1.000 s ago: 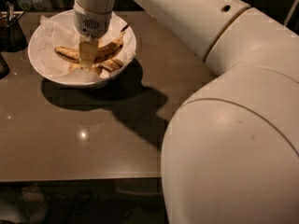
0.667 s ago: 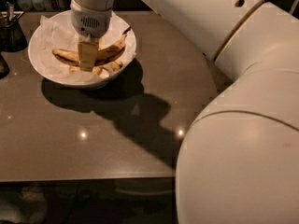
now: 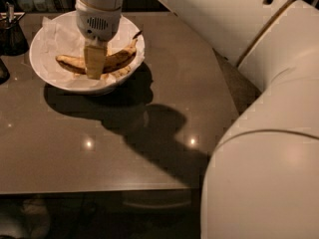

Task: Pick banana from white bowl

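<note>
The white bowl (image 3: pixel 45 68) stands at the table's far left, lined with crumpled white paper. The long, brown-blotched banana (image 3: pixel 118 59) lies across the bowl, its dark stem tip pointing up and to the right. A shorter banana piece lies just under it. My gripper (image 3: pixel 94 63) reaches straight down from above into the middle of the bowl. It stands in front of the banana's middle and hides that part.
The bowl sits on a glossy brown table (image 3: pixel 124 153) whose front edge runs along the lower part of the view. Dark objects (image 3: pixel 11 34) stand at the far left beside the bowl. My large white arm (image 3: pixel 269 133) fills the right side.
The gripper has stayed at about the same height over the banana. The bulky arm links on the right have shifted. The bowl has not moved.
</note>
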